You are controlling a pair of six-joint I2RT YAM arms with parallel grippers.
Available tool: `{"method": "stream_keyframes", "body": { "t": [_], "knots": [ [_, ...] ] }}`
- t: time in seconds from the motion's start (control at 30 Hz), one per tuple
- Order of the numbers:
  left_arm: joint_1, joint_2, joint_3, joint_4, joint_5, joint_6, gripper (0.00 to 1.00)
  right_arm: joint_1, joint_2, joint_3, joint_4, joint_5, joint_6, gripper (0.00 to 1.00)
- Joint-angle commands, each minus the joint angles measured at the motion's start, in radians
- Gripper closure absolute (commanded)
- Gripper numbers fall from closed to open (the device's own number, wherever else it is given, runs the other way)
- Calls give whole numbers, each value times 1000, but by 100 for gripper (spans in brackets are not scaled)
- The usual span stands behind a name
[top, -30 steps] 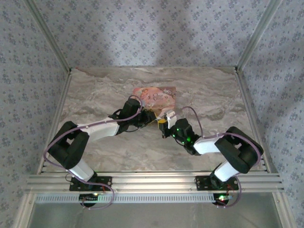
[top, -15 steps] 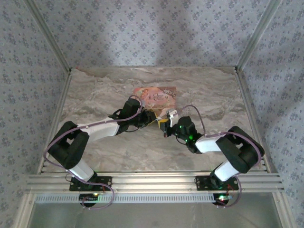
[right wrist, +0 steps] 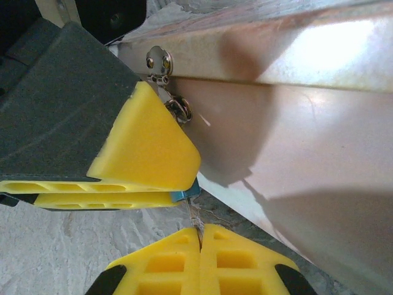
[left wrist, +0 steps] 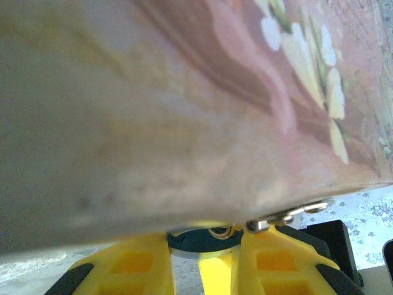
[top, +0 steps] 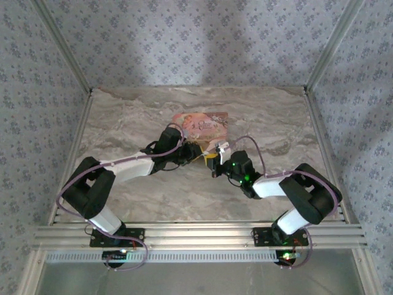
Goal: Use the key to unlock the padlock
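Right gripper: pads pressed together on a thin sliver, apparently the key, pointing up at the padlock. Left gripper: clamped on the padlock, just under the hasp of the pink box. Hazard: so thin a hold may let the key twist or slip if misaligned. Padlock: tiny, dark bluish, mostly hidden.

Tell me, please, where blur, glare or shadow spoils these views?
Left wrist: the pink box sits too close to the lens and is a soft blur. Right wrist: sharp on the metal clasp, but glare whitens the box's upper edge and a dark shadow falls across its side. Top external: evenly lit and clear, with small things too tiny to read.
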Motion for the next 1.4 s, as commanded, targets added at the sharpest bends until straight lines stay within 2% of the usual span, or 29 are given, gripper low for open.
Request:
{"method": "stream_keyframes", "body": {
  "t": [0.0, 0.37, 0.67, 0.97, 1.17, 1.37],
  "knots": [
    [-27, 1, 5, -21, 101, -5, 77, 9, -3, 49, 175, 20, -33, 100],
    [-33, 3, 19, -19, 110, -9, 77, 47, 92, 51, 291, 99, -105, 100],
    [-40, 5, 30, -20, 117, -11, 77, 48, 139, 77, 342, 115, -115, 100],
    [-45, 20, 36, -22, 119, -16, 77, 20, 143, 107, 413, 76, -44, 100],
    [-46, 28, 36, -22, 117, -14, 77, 19, 131, 150, 361, 65, -43, 100],
    [-43, 39, 31, -40, 78, 1, 77, 15, 186, 88, 354, 98, 3, 100]
  ]
}}
